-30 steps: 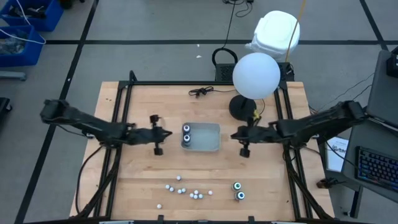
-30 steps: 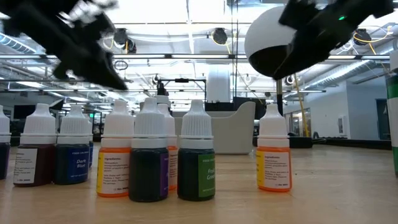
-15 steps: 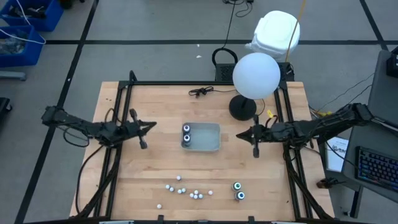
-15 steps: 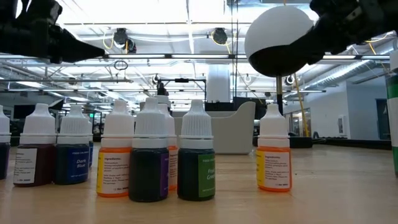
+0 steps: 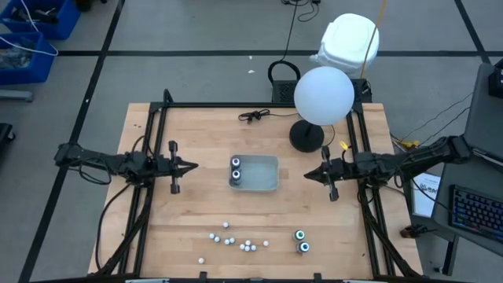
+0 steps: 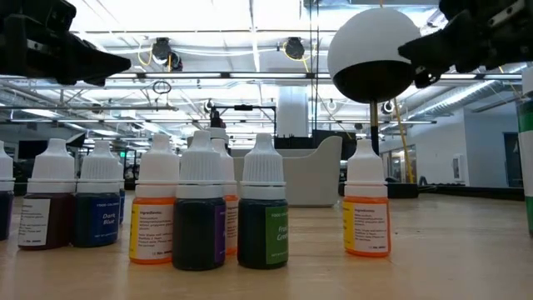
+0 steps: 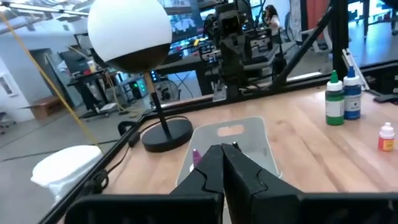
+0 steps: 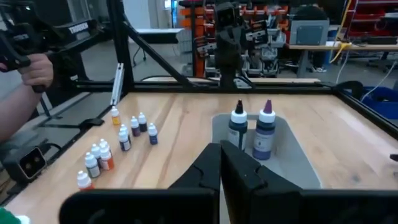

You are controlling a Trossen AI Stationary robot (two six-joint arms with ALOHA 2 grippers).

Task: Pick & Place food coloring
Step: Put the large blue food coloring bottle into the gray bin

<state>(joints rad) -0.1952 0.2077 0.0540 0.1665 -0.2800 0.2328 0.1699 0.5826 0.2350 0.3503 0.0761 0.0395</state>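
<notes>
In the high view, two dark bottles with pale tops [image 5: 236, 168] stand upright inside the grey tray [image 5: 263, 174]; the right wrist view shows them as a black one [image 8: 237, 128] and a purple one [image 8: 263, 132]. Two teal-topped bottles [image 5: 302, 240] stand on the wood near the front edge. Several tiny white-capped bottles [image 5: 233, 239] stand in a loose cluster left of them, and fill the low view [image 6: 200, 212]. My left gripper [image 5: 193, 166] hovers left of the tray, shut [image 7: 222, 149]. My right gripper [image 5: 307, 174] hovers right of the tray, also shut [image 8: 221, 149].
A lamp with a white globe [image 5: 323, 94] stands on a black base [image 5: 306, 136] behind the tray's right end. A black cable [image 5: 253, 116] lies near the far edge. A person's hand [image 8: 32, 68] shows beyond the table's side. Bare wood lies between tray and bottles.
Both arms have drawn back from the tray: the left gripper toward the table's left edge, the right gripper toward the right edge. In the low view they have pulled out of the middle toward the picture's upper corners. The bottles and tray have stayed put.
</notes>
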